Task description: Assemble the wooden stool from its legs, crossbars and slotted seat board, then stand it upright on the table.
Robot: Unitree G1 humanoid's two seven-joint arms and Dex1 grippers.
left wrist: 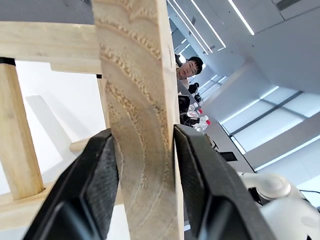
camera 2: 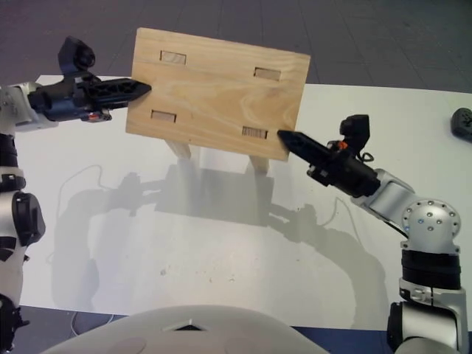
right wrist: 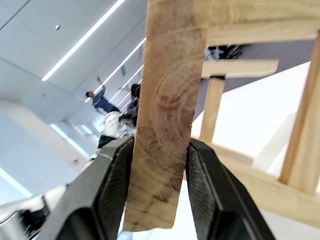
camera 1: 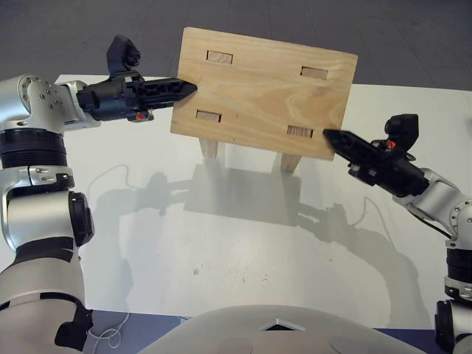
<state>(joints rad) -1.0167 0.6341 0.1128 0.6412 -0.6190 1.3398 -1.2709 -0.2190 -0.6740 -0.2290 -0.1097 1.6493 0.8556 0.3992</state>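
So your left gripper and right gripper are each pinching the pale slotted wooden seat board, possibly airborne.

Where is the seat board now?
The slotted seat board is over the far middle of the table, face tilted toward the head camera, with the left gripper clamped on its left edge and the right gripper on its near right corner.
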